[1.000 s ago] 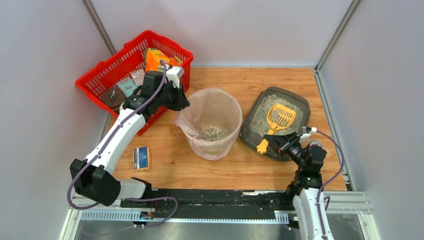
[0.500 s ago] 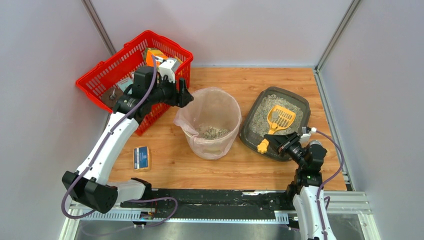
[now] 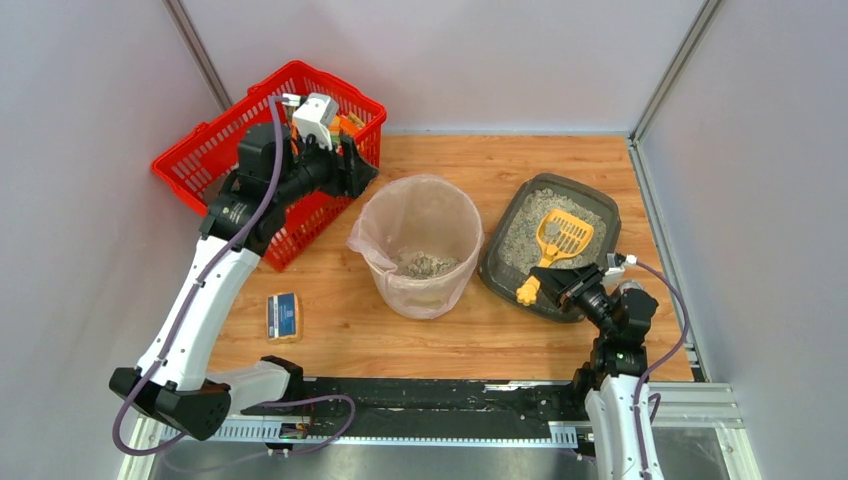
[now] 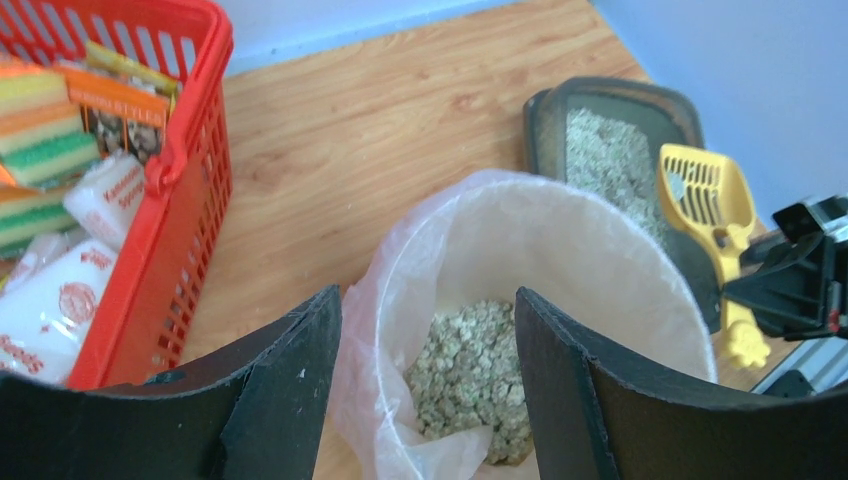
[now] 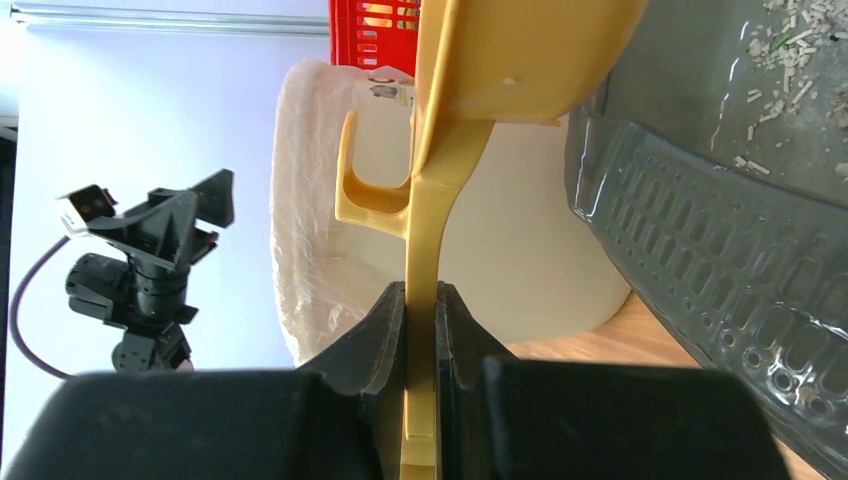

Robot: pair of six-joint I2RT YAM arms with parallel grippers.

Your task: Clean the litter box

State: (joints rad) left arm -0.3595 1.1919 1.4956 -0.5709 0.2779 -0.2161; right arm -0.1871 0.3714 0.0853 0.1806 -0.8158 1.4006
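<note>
The table is carrying everything. The red basket is sitting to the left of the left gripper, packed with sponges. That gripper's jaws are standing wide apart and holding nothing, and they are hanging above the gap between the basket and the bin. The bagged bin is lying just below and ahead of them, with a heap of litter at its bottom.

The litter box is resting directly ahead of the right gripper, its near rim just beside the fingers, and well beyond the bin as seen from the left jaws. The right jaws are clamping the thin handle of the yellow scoop, whose head is reaching forward over the litter.

The grip is looking risky. The jaws are pinching a narrow edge around the handle's middle, so digging into gravel could be twisting the scoop in the pads. Carrying a load across the bare wood between box and bin may be spilling grains. The loose bag could be snagging on the scoop, or on the open left jaws, and tipping the bin.
</note>
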